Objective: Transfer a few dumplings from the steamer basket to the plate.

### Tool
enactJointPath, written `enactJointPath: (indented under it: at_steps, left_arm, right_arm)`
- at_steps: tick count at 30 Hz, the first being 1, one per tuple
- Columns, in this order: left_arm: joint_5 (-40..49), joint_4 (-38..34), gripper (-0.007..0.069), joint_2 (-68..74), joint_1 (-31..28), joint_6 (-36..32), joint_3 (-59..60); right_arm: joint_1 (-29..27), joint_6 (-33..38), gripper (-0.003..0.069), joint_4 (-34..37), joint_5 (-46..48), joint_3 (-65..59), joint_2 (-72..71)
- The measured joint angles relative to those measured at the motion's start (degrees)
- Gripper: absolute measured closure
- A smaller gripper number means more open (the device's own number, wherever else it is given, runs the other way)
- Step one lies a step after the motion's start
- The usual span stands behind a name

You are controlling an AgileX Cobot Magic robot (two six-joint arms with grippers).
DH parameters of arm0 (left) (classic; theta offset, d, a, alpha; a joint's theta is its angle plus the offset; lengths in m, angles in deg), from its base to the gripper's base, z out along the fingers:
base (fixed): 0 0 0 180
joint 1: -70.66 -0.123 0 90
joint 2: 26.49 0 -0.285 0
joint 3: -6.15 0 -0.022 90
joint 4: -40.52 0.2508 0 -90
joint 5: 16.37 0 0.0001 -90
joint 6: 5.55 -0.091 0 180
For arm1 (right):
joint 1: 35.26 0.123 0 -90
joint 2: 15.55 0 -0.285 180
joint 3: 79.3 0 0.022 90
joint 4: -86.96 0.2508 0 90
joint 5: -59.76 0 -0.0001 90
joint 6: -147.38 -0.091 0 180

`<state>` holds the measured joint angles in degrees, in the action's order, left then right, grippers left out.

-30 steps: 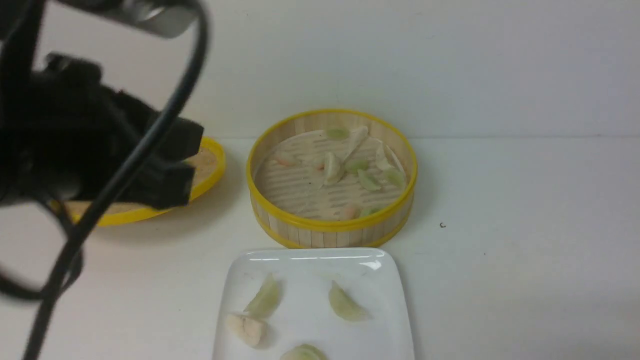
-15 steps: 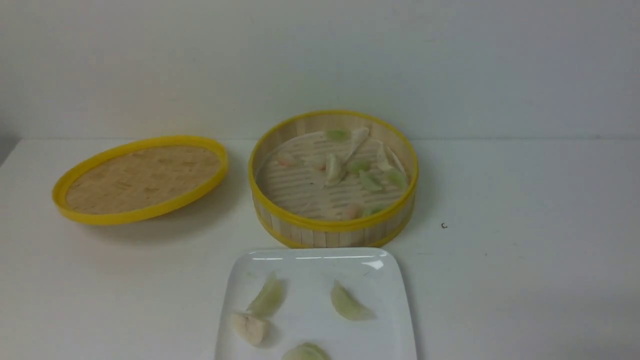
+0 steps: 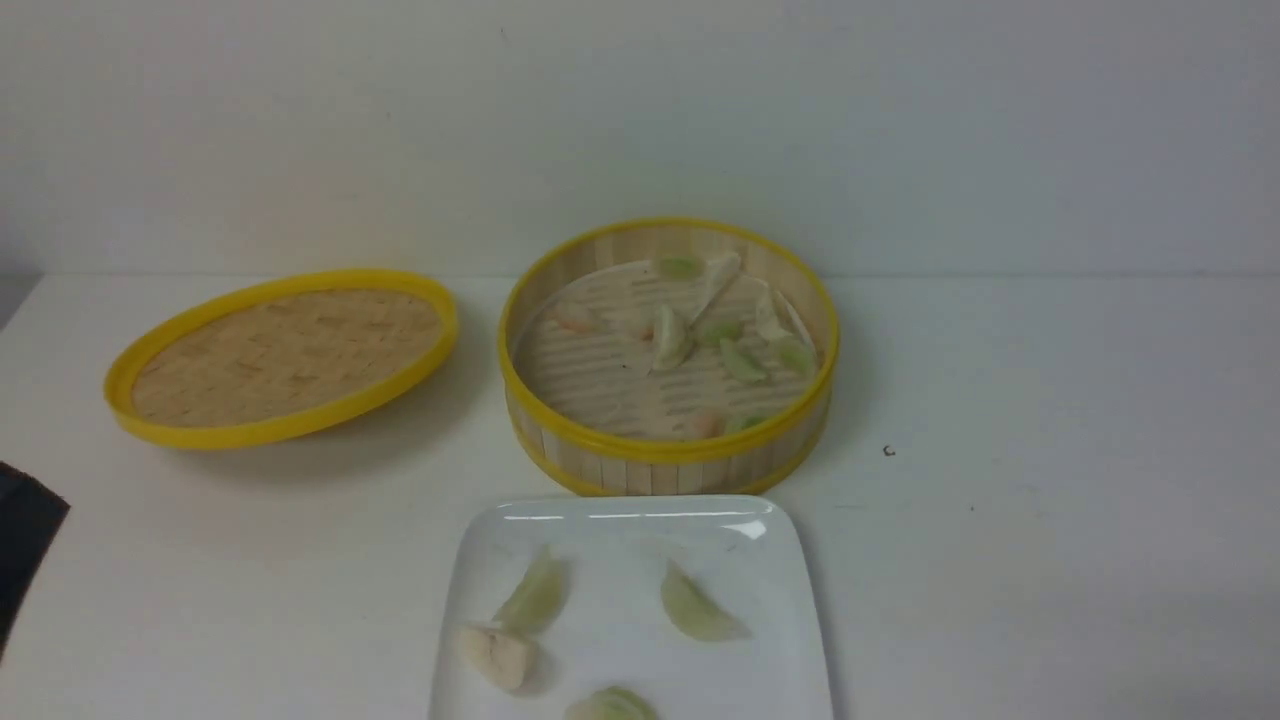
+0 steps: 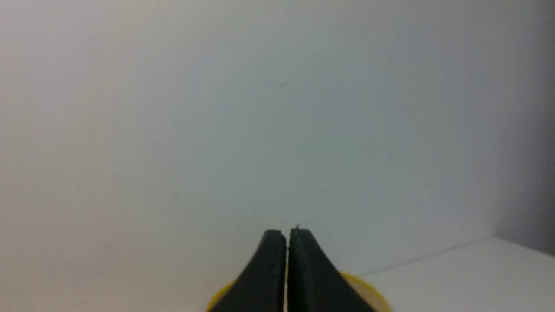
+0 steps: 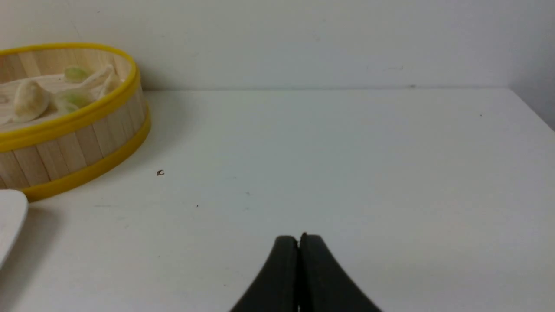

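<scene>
Left gripper [image 4: 286, 234] gone from above lid [image 3: 280, 355], pressed closed, empty; right gripper [image 5: 299, 240] closed too; four dumplings [image 3: 690, 605] on plate [image 3: 780, 600] before basket [image 3: 665, 455]; looks done.

Soft, even, dimmish light; glare streaks the plate [image 3: 640, 512] far rim, faint shadows beside the steamer basket [image 3: 667, 455]; all views slightly blurry.

No text, label, brand, number or sign can be read in any view; none is seen on the basket [image 3: 665, 455], the plate [image 3: 620, 520], the lid [image 3: 280, 355] or the table [image 3: 1000, 560].
</scene>
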<state>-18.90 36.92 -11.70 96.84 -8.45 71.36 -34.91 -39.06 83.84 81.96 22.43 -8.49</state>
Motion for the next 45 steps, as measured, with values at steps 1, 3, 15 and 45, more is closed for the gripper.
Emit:
enactJointPath:
  at_steps: [1, 3, 15, 45]
  left_arm:
    - [0.7, -0.2, 0.0631, -1.2, -3.8, 0.0, 2.3]
    - [2.5, -0.3, 0.0631, -3.9, -10.4, 0.7, 7.3]
    - [23.7, 1.1, 0.0631, -7.6, -22.5, 2.9, 13.7]
    - [23.7, 1.2, 0.0631, -7.6, -22.5, 2.9, 13.7]
  right_arm:
    - [0.0, 0.0, 0.0673, 0.0, 0.0, 0.0, 0.0]
    - [0.0, 0.0, 0.0673, 0.0, 0.0, 0.0, 0.0]
    - [0.0, 0.0, 0.0673, 0.0, 0.0, 0.0, 0.0]
    - [0.0, 0.0, 0.0673, 0.0, 0.0, 0.0, 0.0]
